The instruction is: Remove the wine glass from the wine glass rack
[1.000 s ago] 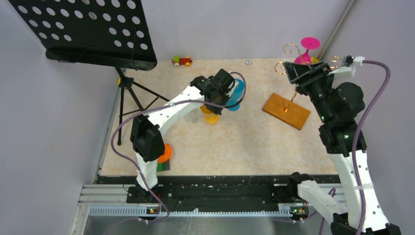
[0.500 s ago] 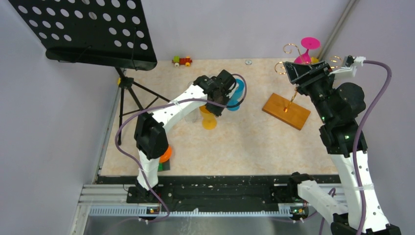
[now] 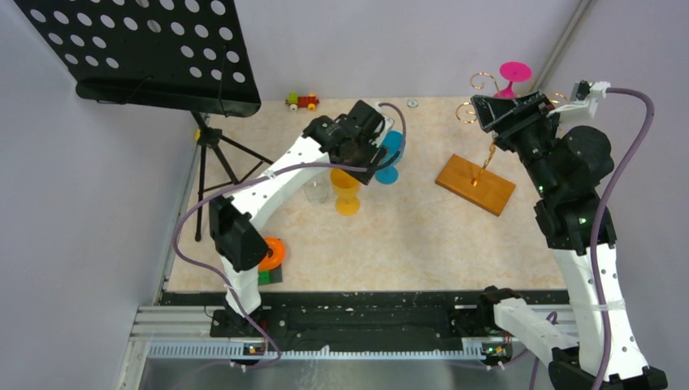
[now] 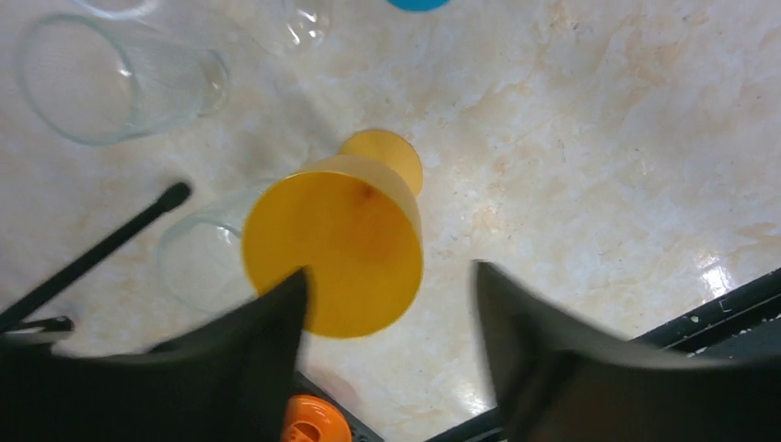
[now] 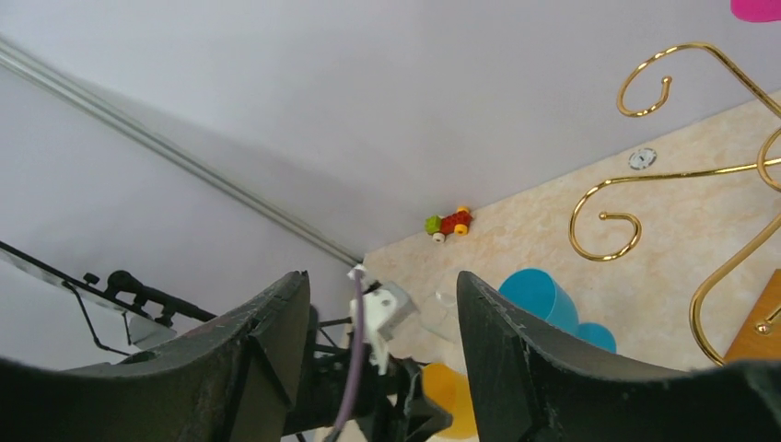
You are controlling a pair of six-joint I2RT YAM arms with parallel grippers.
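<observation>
The wine glass rack [image 3: 475,184] stands at the back right, its gold pole rising from a wooden base; its curled arms [image 5: 700,172] fill the right of the right wrist view. A pink wine glass [image 3: 512,77] hangs on it, foot up, seen only as a sliver [image 5: 760,9] in the right wrist view. My right gripper [image 3: 487,114] is open and empty just left of the arms, fingers apart [image 5: 382,281]. A yellow wine glass [image 3: 347,193] stands upright on the table. My left gripper [image 3: 366,158] hovers open above the yellow glass [image 4: 336,244], clear of it.
A blue glass [image 3: 390,154] stands beside the yellow one, with clear glasses [image 3: 317,191] to its left. A black music stand [image 3: 154,49] fills the back left. A toy train [image 3: 302,101] sits by the far wall, an orange piece [image 3: 272,253] near the left arm's base.
My left gripper has opened and let go of the yellow glass, which now stands alone, and has drawn up and back. The right gripper has opened a little wider.
</observation>
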